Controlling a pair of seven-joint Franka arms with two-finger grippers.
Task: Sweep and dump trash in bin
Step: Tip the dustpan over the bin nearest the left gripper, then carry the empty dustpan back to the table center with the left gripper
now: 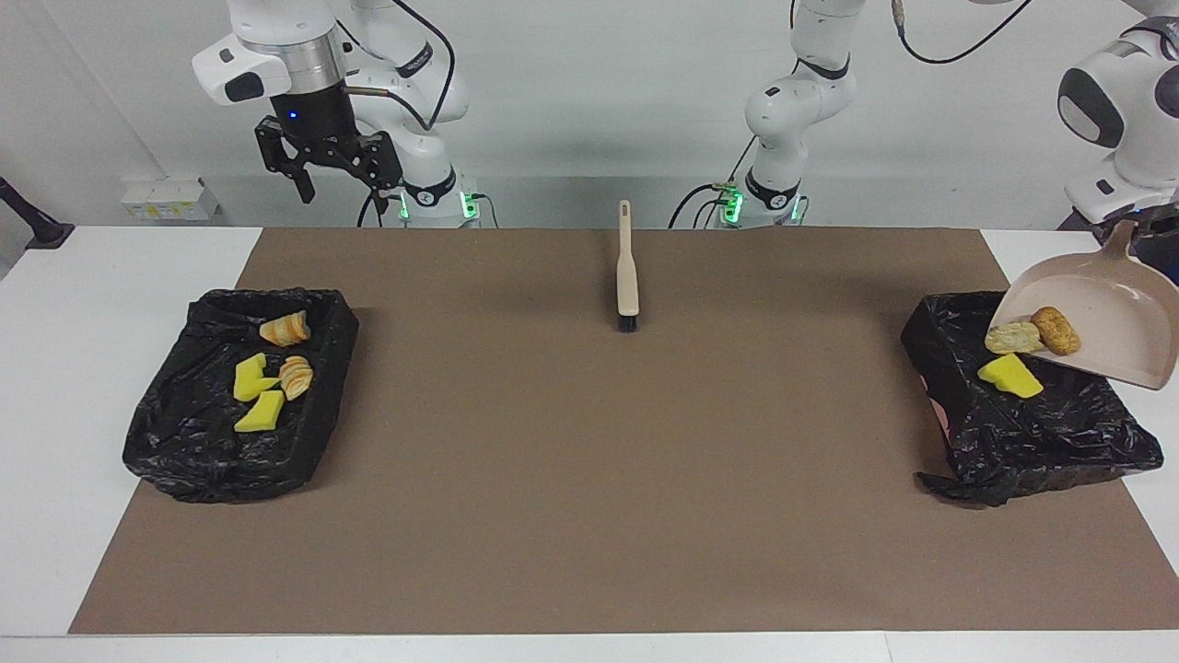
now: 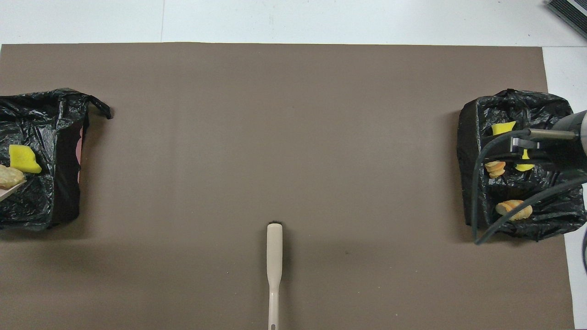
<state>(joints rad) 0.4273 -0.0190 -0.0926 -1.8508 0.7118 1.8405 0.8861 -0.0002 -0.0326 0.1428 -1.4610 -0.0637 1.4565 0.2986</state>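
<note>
i tilt the dustpan (image 1: 1101,318), held by my left gripper (image 1: 1142,241) (grasp hidden), over the bin (image 1: 1032,433); 2 scraps (image 1: 1032,335) may stick or spill. right gripper (image 1: 336,175) waits open.

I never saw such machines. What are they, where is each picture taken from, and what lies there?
They are two white robot arms, each ending in a pincer. One picture faces them across the table; the other looks down from above. On the brown mat lie a beige-handled, black-bristled brush and two black-bagged bins. The left pincer tilts a beige plastic dustpan with two scraps over one bin, which holds a yellow sponge chunk. The right pincer hangs open, empty; the other bin holds four scraps.
</note>
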